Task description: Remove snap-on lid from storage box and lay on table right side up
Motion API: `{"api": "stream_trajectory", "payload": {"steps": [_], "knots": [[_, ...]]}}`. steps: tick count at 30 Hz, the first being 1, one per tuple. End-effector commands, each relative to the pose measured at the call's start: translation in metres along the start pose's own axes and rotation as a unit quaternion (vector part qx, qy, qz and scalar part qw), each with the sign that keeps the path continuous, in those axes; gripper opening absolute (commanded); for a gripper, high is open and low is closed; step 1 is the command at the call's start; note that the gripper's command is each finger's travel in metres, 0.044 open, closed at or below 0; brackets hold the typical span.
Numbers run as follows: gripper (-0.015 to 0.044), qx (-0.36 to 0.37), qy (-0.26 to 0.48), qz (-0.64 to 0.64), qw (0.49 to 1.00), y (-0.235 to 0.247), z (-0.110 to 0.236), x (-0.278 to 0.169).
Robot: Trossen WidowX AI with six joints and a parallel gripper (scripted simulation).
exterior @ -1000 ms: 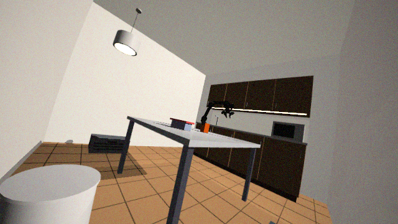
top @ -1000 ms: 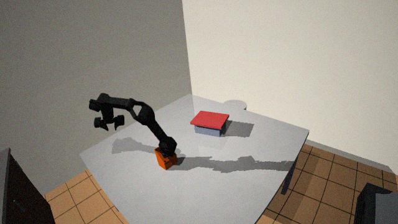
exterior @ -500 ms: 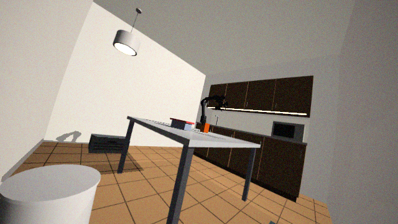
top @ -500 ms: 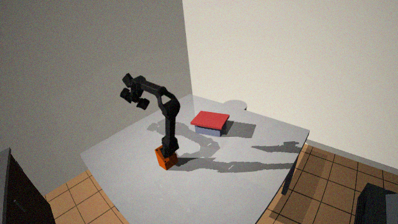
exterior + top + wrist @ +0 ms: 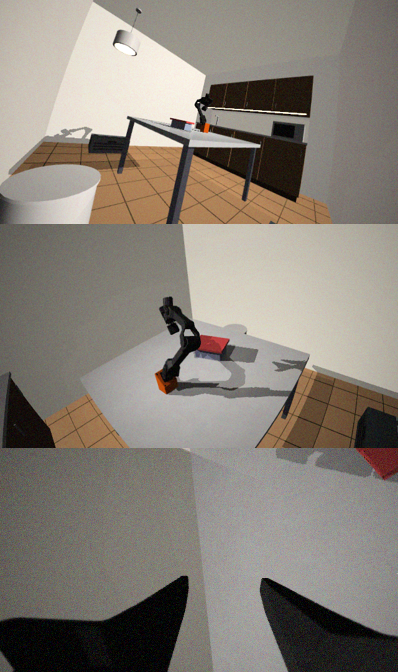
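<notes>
The storage box (image 5: 208,354) (image 5: 188,126) is pale blue-grey and stands on the grey table (image 5: 199,417) (image 5: 224,141), toward the back. Its red snap-on lid (image 5: 212,343) (image 5: 181,120) sits flat on top of it; one corner of the lid shows at the top right of the wrist view (image 5: 382,460). My gripper (image 5: 168,300) (image 5: 207,99) (image 5: 223,583) is open and empty. It is raised high above the table, left of the box and well apart from it, pointing down at the table's back-left edge.
The arm's orange base (image 5: 166,382) (image 5: 204,127) stands on the table in front of the box. Walls meet close behind the table's far edge. A dark crate (image 5: 107,143) and a white round bin (image 5: 46,186) stand on the tiled floor.
</notes>
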State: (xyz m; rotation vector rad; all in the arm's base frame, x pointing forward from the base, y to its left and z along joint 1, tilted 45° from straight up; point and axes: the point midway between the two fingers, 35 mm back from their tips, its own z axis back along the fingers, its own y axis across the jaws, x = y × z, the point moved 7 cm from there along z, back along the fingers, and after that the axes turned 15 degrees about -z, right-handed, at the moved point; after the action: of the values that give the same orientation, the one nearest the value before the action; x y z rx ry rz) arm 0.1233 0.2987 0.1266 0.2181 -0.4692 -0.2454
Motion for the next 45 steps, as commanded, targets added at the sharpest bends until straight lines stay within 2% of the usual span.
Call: {"api": "stream_trajectory", "payload": {"steps": [1, 7, 13, 24, 31, 45], "knots": [[0.0235, 0.006, -0.059, -0.080, 0.995, -0.024, -0.008, 0.042], [0.0235, 0.005, -0.181, -0.231, 0.956, -0.086, -0.014, 0.112], [0.0235, -0.003, -0.253, -0.308, 0.917, -0.128, -0.012, 0.139], [0.0235, -0.003, -0.256, -0.312, 0.915, -0.131, -0.013, 0.141], [0.0235, -0.003, -0.257, -0.311, 0.915, -0.181, -0.048, 0.141], [0.0235, -0.004, -0.257, -0.311, 0.915, -0.182, -0.060, 0.149]]}}
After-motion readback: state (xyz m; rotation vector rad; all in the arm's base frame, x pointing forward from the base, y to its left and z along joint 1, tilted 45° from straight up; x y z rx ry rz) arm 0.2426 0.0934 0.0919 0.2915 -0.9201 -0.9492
